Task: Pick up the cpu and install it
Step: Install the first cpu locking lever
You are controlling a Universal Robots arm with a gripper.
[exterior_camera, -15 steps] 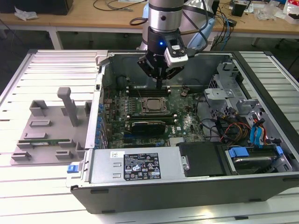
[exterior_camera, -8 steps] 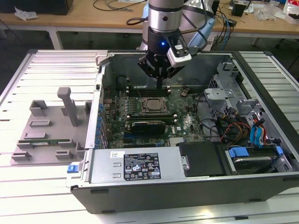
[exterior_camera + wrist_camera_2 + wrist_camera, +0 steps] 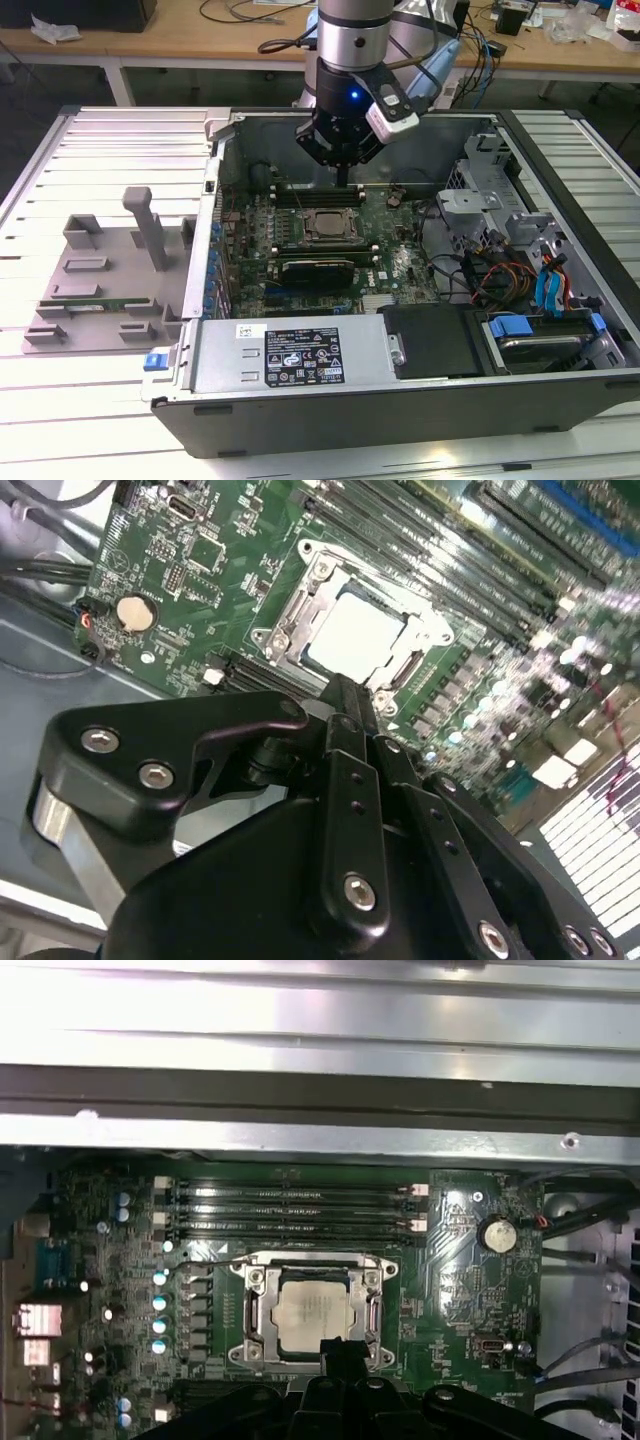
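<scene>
The cpu sits flat in its socket on the green motherboard, silver top up, framed by the metal socket bracket; in the second wrist view the same chip reads as a pale square inside the bracket, not tilted as far as I can see; in the exterior view the cpu is in the middle of the board inside the open computer case. The gripper hangs over the board just behind the socket, near the memory slots; it is above the chip area, not touching the cpu; nothing shows between the fingers; the fingers look drawn together into a narrow tip in the second wrist view, so the claw reads as clenched and empty. In the first wrist view the gripper tip overlaps the edge of the socket bracket nearest the camera. A long black card sits in a slot just in front of the socket in the exterior view; a round coin battery sits on the board beside the memory slots. A grey plastic tray with an upright post lies on the slatted table at the exterior view's left, right beside the case.
</scene>
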